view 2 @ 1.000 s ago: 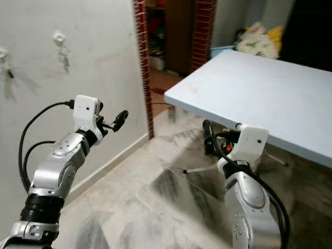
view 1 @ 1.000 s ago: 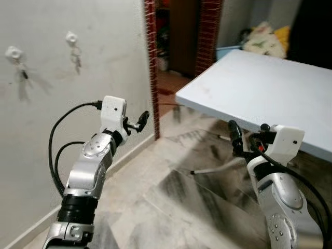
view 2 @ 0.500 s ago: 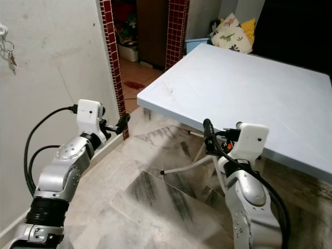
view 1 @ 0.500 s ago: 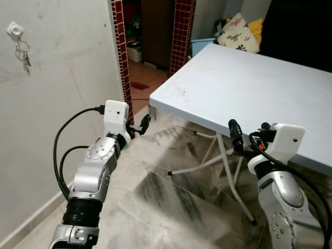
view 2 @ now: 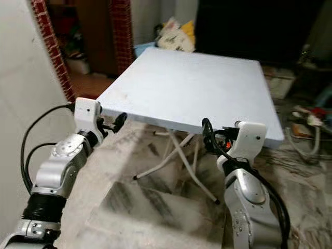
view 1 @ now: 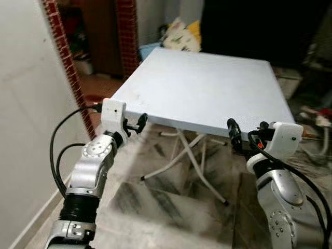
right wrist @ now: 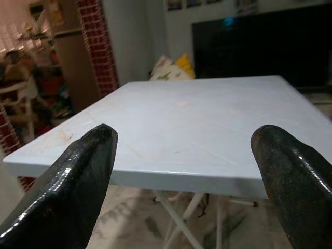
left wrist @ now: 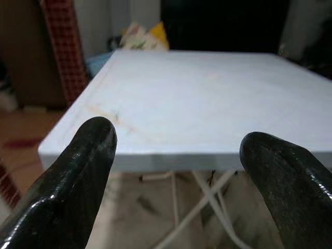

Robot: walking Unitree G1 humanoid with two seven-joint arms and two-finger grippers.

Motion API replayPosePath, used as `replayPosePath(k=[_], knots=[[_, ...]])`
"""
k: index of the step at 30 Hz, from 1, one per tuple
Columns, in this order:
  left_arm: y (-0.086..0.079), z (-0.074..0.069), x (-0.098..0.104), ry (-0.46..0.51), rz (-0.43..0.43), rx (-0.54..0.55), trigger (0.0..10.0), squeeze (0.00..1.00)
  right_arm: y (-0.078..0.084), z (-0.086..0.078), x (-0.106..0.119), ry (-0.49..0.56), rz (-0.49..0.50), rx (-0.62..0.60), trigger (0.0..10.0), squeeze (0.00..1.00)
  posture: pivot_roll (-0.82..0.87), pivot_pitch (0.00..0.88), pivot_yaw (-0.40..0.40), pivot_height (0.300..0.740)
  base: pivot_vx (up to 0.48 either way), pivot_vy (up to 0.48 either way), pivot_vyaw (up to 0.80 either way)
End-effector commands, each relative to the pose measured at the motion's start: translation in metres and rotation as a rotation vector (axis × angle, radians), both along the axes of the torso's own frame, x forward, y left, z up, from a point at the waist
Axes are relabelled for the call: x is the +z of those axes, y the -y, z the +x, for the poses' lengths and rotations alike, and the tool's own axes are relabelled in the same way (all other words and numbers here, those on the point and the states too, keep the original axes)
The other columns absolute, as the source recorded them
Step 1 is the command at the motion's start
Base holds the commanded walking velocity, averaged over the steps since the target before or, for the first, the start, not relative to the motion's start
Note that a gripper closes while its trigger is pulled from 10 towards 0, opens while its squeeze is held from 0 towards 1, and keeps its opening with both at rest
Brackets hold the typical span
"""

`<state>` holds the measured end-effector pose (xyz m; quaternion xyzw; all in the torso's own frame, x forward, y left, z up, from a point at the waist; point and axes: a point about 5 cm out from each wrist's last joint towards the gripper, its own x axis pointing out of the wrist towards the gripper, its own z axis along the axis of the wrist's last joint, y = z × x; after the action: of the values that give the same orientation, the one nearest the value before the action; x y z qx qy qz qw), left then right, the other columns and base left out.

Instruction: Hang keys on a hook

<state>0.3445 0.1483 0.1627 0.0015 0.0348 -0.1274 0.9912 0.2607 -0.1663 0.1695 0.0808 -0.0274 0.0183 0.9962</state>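
Grippers [left wrist: 176, 155] [right wrist: 184, 166] spread empty, table [view 1: 207, 88] legs blurred

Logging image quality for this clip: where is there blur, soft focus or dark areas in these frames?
Eye views: floor smeared, table fairly sharp, background dim. Left wrist view: fingers soft and close, tabletop sharper. Right wrist view: fingers blurred with glossy highlights, dark screen behind.

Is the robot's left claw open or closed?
Open. In the left wrist view, the left gripper has its two black fingers wide apart, with the table showing between.
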Motion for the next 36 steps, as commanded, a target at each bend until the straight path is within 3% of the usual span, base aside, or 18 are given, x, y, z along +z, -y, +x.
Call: replayPosePath(k=[1, 6, 19, 31, 36], knots=[[-0.003, 0.003, -0.001, -0.015, 0.008, 0.008, 10.0, 0.00, -0.002, -0.001, 0.004, 0.014, 0.002, -0.001, 10.0, 0.00, 0.06, 0.002, -0.015, 0.740, 0.000, 0.480, -0.80], [-0.002, 0.004, -0.001, -0.018, 0.011, 0.009, 10.0, 0.00, -0.002, -0.001, 0.005, 0.018, 0.005, -0.001, 10.0, 0.00, 0.06, 0.001, -0.013, 0.740, 0.000, 0.480, -0.62], [-0.004, 0.006, -0.001, -0.014, 0.014, 0.020, 10.0, 0.00, -0.002, 0.000, 0.007, 0.029, 0.007, -0.003, 10.0, 0.00, 0.07, 0.000, -0.011, 0.740, 0.000, 0.468, 0.00], [0.003, 0.004, 0.000, 0.014, -0.005, 0.006, 10.0, 0.00, -0.002, 0.002, 0.008, 0.029, 0.005, -0.003, 10.0, 0.00, 0.07, 0.000, -0.022, 0.740, 0.000, 0.023, 0.00], [0.006, 0.004, 0.000, 0.023, -0.014, 0.006, 10.0, 0.00, -0.002, 0.004, 0.010, 0.029, 0.007, -0.006, 10.0, 0.00, 0.06, 0.000, -0.024, 0.740, 0.000, 0.000, -0.74]])
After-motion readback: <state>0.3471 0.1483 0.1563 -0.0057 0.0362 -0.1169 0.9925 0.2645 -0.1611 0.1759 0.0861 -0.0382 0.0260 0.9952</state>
